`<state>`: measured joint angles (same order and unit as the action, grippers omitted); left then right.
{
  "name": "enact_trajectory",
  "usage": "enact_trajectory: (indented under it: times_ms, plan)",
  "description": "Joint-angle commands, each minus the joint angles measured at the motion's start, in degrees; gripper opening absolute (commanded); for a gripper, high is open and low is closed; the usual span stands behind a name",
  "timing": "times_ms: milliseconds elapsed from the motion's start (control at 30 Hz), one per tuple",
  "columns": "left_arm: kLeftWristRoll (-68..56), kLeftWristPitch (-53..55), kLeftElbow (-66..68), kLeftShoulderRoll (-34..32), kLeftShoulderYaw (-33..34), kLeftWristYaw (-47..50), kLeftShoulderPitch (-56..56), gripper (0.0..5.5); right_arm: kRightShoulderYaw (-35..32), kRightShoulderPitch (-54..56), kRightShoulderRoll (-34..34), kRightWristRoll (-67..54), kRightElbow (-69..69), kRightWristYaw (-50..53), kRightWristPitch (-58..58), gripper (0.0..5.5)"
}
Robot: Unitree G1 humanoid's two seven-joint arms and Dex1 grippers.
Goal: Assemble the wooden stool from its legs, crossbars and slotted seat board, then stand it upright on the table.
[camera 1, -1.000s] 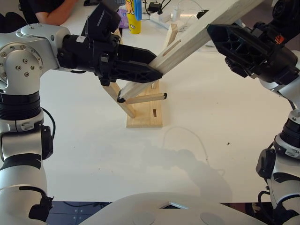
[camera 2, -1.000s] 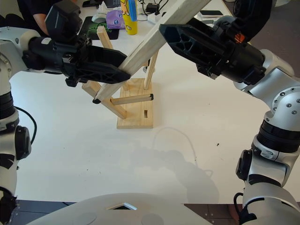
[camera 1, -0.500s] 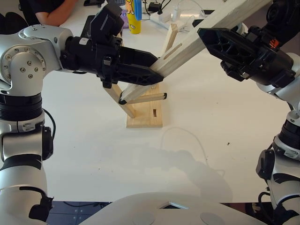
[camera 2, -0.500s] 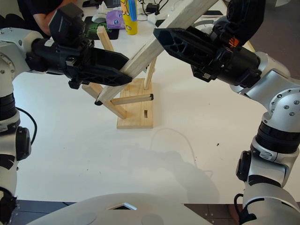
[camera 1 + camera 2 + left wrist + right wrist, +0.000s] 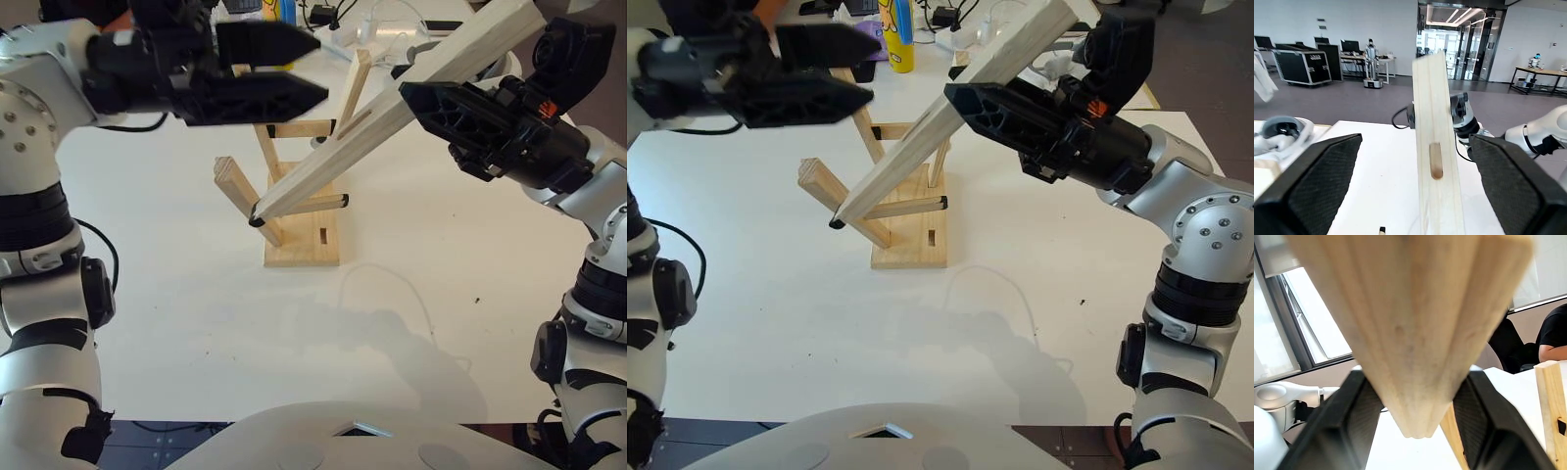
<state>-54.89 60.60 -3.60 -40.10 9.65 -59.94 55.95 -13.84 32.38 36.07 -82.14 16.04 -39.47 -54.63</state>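
near side: white counter (image 5: 196, 323) carries only shadows; best room to swing looks to be here and on the right. mid: flat pale wooden slotted seat board (image 5: 294, 257) lies on the counter, with pale wooden legs (image 5: 236, 188) and a black-tipped wooden crossbar (image 5: 315, 203) plugged in, one leg tilted. long pale wooden leg with a side slot (image 5: 333, 162) slants over them, black-capped tip just beside the tilted leg. right end effector (image 5: 409, 86) is clamped on its upper part. left end effector (image 5: 320, 67) sits above, spread wide, empty. my read: leg is light, stiff, smooth, and a long lever, so the tip wanders; take a second grip low, off the slot. joints look loose, a nudge could topple them. far: yellow bottle (image 5: 285, 20) and tangle of cables (image 5: 323, 15) crowd that edge.
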Motion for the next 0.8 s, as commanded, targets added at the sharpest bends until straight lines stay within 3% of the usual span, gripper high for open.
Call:
enact_trajectory:
  times_ms: [33, 133, 233, 367, 467, 567, 667, 800]
  plan:
    - [5.09, -4.78, 5.25, -7.57, 5.16, 1.88, 1.21, 4.18, -1.85, -1.82, 3.47, -0.27, 0.68, -2.10, -1.65, 2.05]
    - [11.93, -10.01, 9.43, -13.75, 4.54, -0.82, -7.22, 4.18, -5.74, -5.11, 6.49, -2.44, 1.37, -2.65, -2.86, 2.05]
    - [28.55, -26.28, 17.47, -20.80, -4.50, -4.21, -22.31, 4.18, -12.31, -9.25, 10.57, -6.76, 2.07, -2.98, -4.13, 2.05]
    - [32.23, -29.45, 18.05, -24.63, -7.87, -12.64, -40.65, 4.18, -19.59, -12.59, 14.76, -7.98, -1.33, -4.37, -4.37, 2.05]
    - [31.09, -28.46, 12.89, -24.94, -7.03, -15.34, -46.32, 4.18, -22.43, -12.69, 16.07, -9.49, -4.39, -4.86, -4.28, 2.05]
    - [28.51, -25.94, 3.95, -24.19, -5.95, -16.17, -51.48, 3.76, -25.38, -12.77, 17.43, -10.10, -8.25, -5.41, -4.09, 2.05]
    - [23.58, -20.91, -9.72, -20.65, -6.12, -12.88, -56.45, 3.34, -26.19, -13.03, 18.13, -7.98, -10.42, -5.75, -3.74, 2.05]
    - [22.30, -17.70, -26.58, -15.02, -11.51, -4.35, -63.20, 2.71, -24.68, -11.32, 17.97, -5.14, -12.72, -5.52, -2.64, 2.05]
